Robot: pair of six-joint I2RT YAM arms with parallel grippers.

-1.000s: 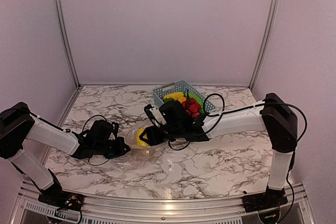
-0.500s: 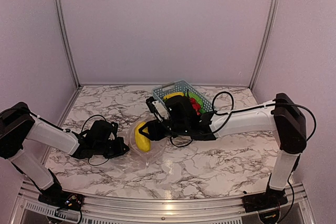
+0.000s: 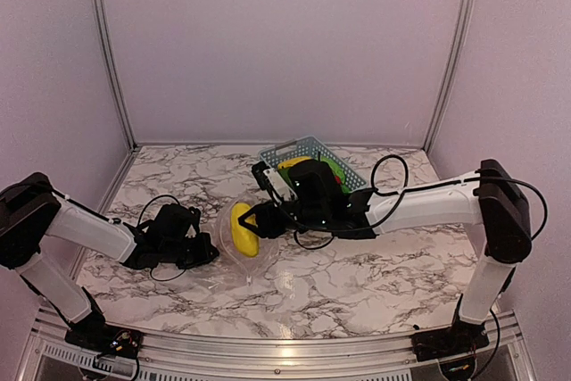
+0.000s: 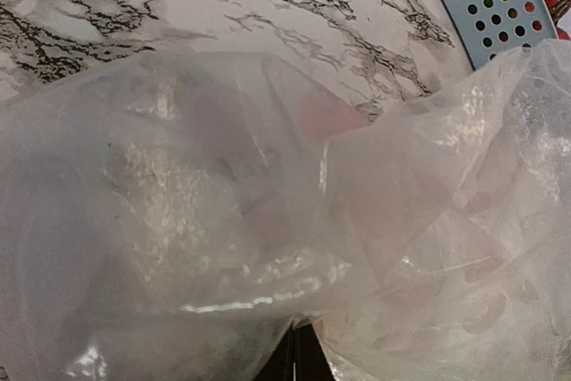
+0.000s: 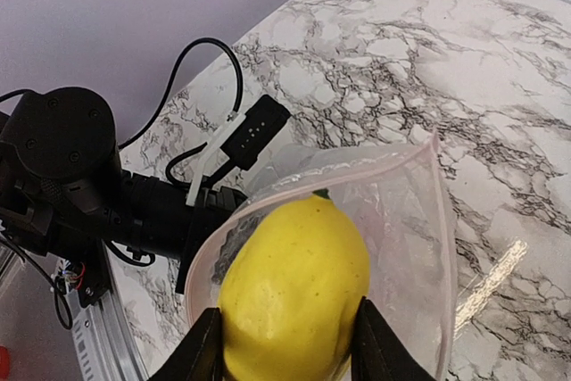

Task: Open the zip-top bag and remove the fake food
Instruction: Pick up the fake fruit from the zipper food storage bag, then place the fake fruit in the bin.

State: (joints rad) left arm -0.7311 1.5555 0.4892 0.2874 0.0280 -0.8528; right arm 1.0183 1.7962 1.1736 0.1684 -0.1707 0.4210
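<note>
Left claw [image 3: 208,254] clenched on bag [image 4: 223,202] tail, anchoring it toward table [image 3: 375,283] left edge; right claw [image 5: 287,350] grasps long yellow fake food at bag mouth, likely to pull it clear.

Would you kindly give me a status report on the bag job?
Left gripper shut on zip-top bag. Right gripper shut on long yellow fake food at bag's open mouth. Basket beyond right wrist, apart from bag.
</note>
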